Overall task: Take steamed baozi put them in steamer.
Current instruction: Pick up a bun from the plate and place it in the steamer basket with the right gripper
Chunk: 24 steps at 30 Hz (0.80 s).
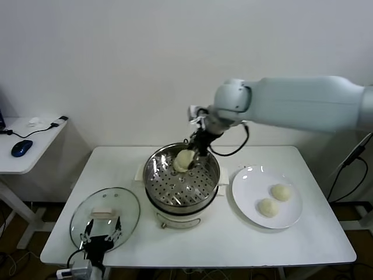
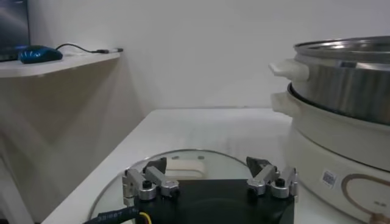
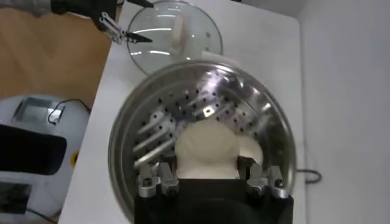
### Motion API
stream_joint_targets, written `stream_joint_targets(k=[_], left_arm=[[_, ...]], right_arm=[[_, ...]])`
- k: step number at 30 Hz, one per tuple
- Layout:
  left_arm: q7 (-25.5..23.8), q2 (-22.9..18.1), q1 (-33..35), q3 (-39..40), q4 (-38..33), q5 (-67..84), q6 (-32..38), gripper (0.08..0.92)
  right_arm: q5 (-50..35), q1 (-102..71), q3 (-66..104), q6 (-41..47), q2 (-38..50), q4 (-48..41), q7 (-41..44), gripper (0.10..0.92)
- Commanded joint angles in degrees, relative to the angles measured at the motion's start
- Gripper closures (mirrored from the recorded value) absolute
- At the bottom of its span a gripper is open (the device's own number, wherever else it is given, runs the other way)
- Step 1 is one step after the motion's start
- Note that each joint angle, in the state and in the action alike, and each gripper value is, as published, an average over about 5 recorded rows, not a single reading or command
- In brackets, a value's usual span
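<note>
The steamer (image 1: 182,178) stands mid-table, its perforated tray (image 3: 183,109) showing in the right wrist view. My right gripper (image 1: 192,153) reaches in over the steamer's far side and is shut on a pale baozi (image 1: 184,160), held just above the tray. The right wrist view shows that baozi (image 3: 206,146) squeezed between the fingers of the right gripper (image 3: 207,163), with another pale bun (image 3: 251,149) partly hidden beside it. Two more baozi (image 1: 281,192) (image 1: 267,207) lie on the white plate (image 1: 245,189). My left gripper (image 1: 102,228) waits open low over the glass lid (image 1: 105,204).
The glass lid (image 2: 183,157) with its cream handle lies at the table's front left, under the left gripper (image 2: 206,164). The steamer's wall and side handle (image 2: 292,68) rise close beside it. A side desk (image 1: 29,140) with a blue mouse stands at the far left.
</note>
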State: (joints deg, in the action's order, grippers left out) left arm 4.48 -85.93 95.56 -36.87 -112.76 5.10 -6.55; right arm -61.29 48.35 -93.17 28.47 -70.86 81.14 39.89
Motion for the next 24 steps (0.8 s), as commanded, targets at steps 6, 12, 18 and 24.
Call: stream_joint_targets(k=[6,12,18,24], left_arm=[[0.0,-0.02,-0.25,0.14,0.6,0.04,0.07,0.177],[0.09,-0.08,-0.59,0.15,1.18,0.11,0.27,0.177],[0.14,-0.2,-0.73,0.24,1.37,0.12,0.35,0.177],[0.25,-0.21,-0.74,0.29,1.69,0.14,0.65,0.177]], right_arm=[[2.94,-15.13,2.68,4.15,-12.45,-14.44,-5.74,0.381],[4.35,-17.1,3.5,3.3,-13.61,-18.08,-5.36,0.381],[4.99,-17.02,3.7,2.14,-13.88,-19.13,-4.32,0.367],[5.62,-14.18,4.37,-2.53,-11.25,-16.16,-0.24,0.238]])
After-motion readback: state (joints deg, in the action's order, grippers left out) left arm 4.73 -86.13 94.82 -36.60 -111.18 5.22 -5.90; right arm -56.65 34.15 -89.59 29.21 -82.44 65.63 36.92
